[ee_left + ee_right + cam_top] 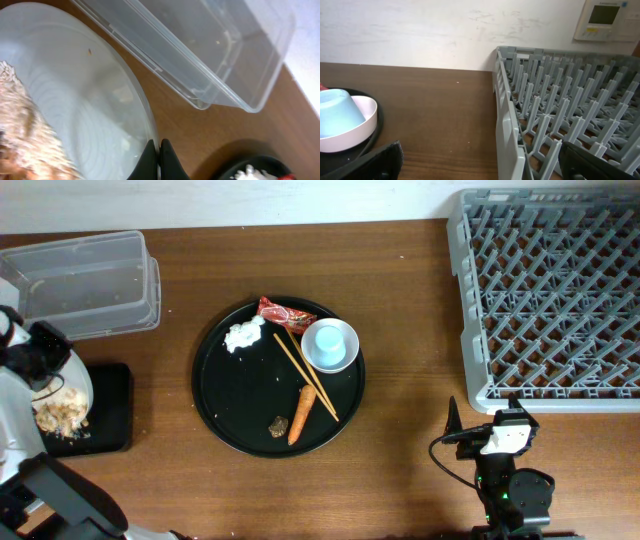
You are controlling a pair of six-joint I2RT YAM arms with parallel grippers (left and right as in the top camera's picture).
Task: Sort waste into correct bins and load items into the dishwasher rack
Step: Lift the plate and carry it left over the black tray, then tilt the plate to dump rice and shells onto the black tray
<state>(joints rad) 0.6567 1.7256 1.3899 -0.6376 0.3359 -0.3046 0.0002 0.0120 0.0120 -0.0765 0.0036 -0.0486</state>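
- Two tools: my left tool (159,151) pinches the smooth, round white plate (90,100) by its rim, tilted over the flat black tray (115,395), crumbly rice (22,137) inside.
- My right tool (480,152) stands spread near the pegged grey rack (550,290).

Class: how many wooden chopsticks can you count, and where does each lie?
2. Both chopsticks lie side by side, diagonally on the round black tray, between the tissue and the cup, their lower ends by the carrot. None seems hidden.
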